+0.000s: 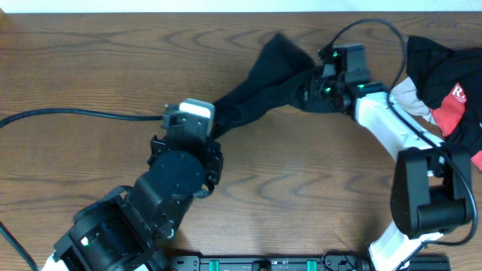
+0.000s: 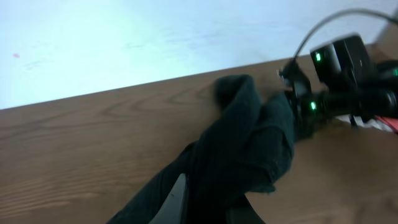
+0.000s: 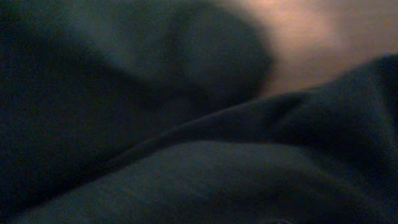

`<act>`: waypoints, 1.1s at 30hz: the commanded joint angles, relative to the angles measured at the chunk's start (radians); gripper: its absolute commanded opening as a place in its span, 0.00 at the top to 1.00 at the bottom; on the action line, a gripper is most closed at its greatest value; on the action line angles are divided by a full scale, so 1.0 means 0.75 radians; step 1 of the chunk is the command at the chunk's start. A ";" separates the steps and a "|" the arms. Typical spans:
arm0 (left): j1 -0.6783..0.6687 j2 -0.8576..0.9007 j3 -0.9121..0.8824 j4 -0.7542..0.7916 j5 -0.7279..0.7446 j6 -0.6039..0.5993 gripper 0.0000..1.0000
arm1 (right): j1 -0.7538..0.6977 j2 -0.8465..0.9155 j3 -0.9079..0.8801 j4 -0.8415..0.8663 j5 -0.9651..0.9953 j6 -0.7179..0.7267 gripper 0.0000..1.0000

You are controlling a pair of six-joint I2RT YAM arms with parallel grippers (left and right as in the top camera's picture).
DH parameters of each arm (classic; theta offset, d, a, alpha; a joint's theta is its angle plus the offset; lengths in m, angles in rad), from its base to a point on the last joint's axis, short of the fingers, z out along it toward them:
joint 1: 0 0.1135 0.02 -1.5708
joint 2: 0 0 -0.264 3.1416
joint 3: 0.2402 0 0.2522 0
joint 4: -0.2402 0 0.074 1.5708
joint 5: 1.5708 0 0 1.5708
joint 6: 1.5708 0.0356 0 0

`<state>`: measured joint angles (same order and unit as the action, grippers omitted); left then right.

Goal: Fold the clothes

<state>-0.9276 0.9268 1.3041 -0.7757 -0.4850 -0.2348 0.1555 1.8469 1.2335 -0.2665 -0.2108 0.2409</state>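
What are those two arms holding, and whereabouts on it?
The left tool is shut on one end of the black garment. The right tool is buried in the other end; its grip cannot be told.

Right gripper buried in blurred clothes

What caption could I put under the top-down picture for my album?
A long black garment stretches between the left gripper and right gripper on a wooden table.

Clothes on table between left claw, right claw; other garment far right.
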 commanded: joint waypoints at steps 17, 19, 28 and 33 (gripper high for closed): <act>-0.004 -0.033 0.161 -0.290 -0.321 -0.360 0.94 | 0.074 -0.071 0.038 -0.055 -0.125 -0.013 0.27; 0.020 -0.033 0.161 -0.311 -0.322 -0.385 0.94 | 0.114 -0.071 0.038 -0.057 -0.126 -0.013 0.22; 0.154 -0.031 0.161 -0.418 -0.400 -0.445 0.94 | 0.222 -0.071 0.038 -0.095 -0.124 -0.013 0.01; 0.296 -0.010 0.159 -0.497 -0.448 -0.498 0.94 | 0.223 -0.071 0.038 -0.105 -0.128 0.022 0.01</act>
<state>-0.7540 0.9203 1.3884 -1.1458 -0.7303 -0.5655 0.3183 1.8103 1.2430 -0.3397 -0.2993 0.2359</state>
